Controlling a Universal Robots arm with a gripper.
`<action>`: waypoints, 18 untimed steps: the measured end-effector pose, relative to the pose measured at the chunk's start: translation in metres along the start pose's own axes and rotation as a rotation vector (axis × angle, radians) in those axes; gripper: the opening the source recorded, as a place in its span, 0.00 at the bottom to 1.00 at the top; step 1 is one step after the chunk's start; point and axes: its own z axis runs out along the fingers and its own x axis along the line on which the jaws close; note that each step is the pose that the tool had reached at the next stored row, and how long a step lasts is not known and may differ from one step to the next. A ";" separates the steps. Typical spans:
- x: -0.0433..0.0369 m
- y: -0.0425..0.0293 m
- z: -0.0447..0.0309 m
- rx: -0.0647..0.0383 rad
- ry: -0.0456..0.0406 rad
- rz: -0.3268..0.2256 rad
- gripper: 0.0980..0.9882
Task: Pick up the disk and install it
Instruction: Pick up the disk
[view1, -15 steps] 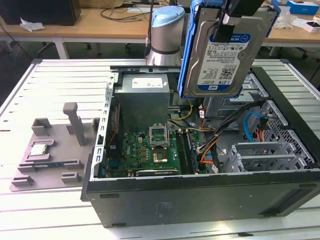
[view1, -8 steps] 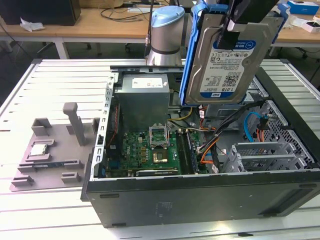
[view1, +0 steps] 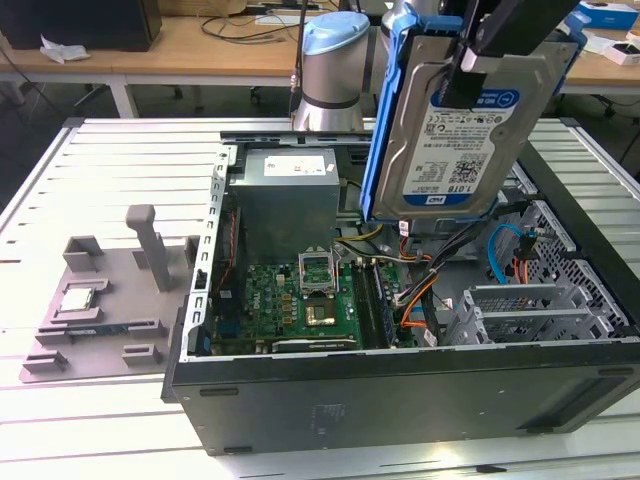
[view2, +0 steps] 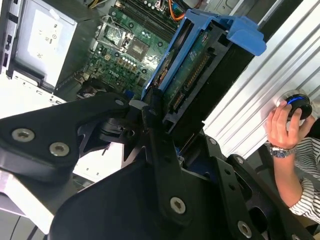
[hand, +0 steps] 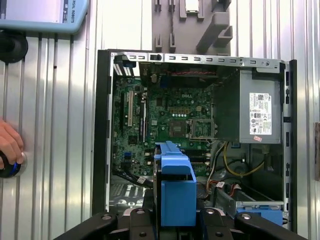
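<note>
- Disk (view1: 455, 130): hangs in the air, tilted up on end with its label (view1: 470, 120) facing the exterior view. It is above the open computer case (view1: 400, 400), which lies on the table (view1: 60, 160), and it touches neither the case nor the table.
- Weight and stiffness: I judge it a dense, rigid metal block, heavy for its bulk. It should not bend in a grip, but it would swing its weight on a hold taken near one end.
- Surface: the bare silver lid and the printed label look smooth, so a light pinch might let it slide.
- Weak spots: the blue frame (hand: 175, 192) around the edges is thin plastic and probably flexes. In the second wrist view the underside shows a bare circuit board (view2: 197, 67) and a connector (view2: 191, 86) at one end. Both look easy to damage and are no place for pressure.
- Best hold, as I judge it: across the two flat faces near one end, clear of the connector.
- Tool (view1: 468, 70): clenched on the disk's upper end in the exterior view. In the second wrist view one of its fingers (view2: 151, 107) presses on the frame's edge with no gap, and the disk's whole weight hangs from that hold.
</note>
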 end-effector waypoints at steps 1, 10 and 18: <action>0.0012 0.0000 -0.0001 0.000 0.0001 0.000 0.30; 0.0153 0.0003 -0.0005 0.000 0.0001 0.000 0.30; 0.0287 0.0004 -0.0010 0.000 0.0002 0.000 0.30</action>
